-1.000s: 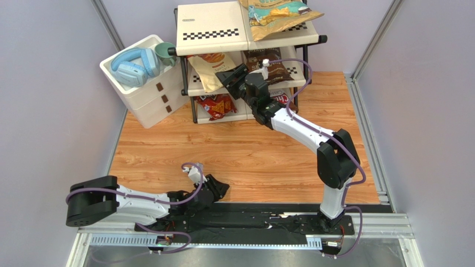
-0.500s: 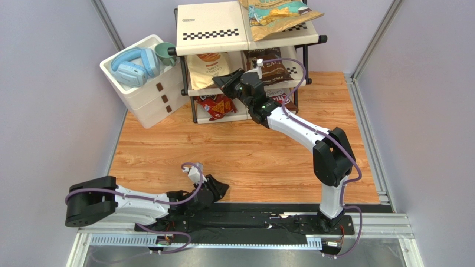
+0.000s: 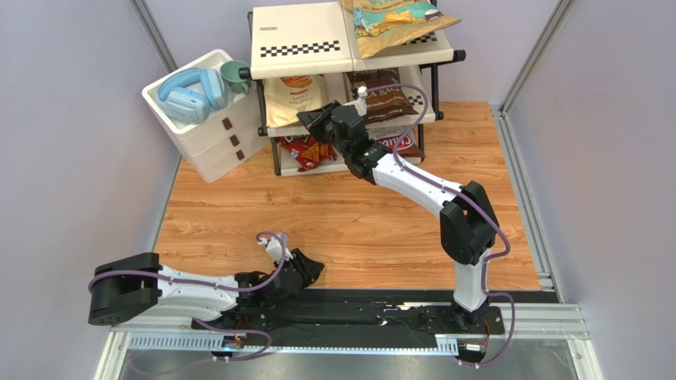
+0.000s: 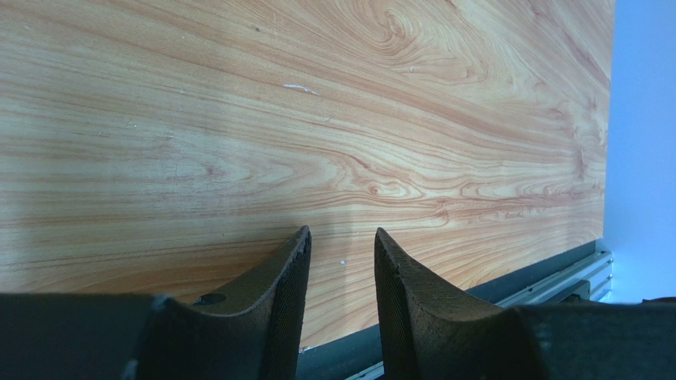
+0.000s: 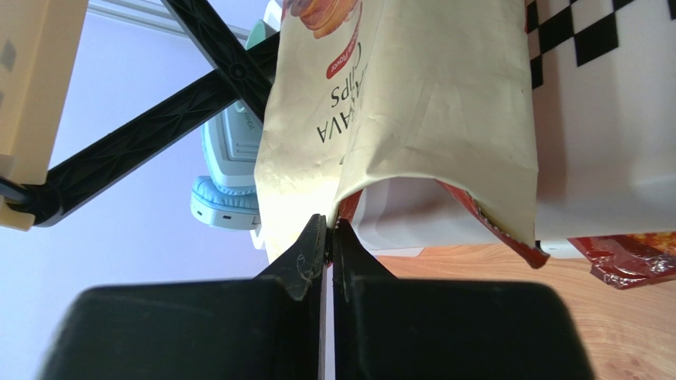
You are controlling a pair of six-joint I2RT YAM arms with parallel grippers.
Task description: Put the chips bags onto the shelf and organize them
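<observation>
Both arms had shifted since a second before: the left gripper [image 4: 341, 235] had edged slightly leftward at the near edge of the table [image 3: 333, 214], its fingers narrowly parted over the wood and holding nothing. The cream bag [image 3: 293, 96], earlier tilted on the shelf [image 3: 305, 43], stood on the left half of the middle tier. The right gripper [image 5: 328, 226] had swung left, its fingers pressed together at that bag's lower edge; whether they pinched it was unclear.
</observation>
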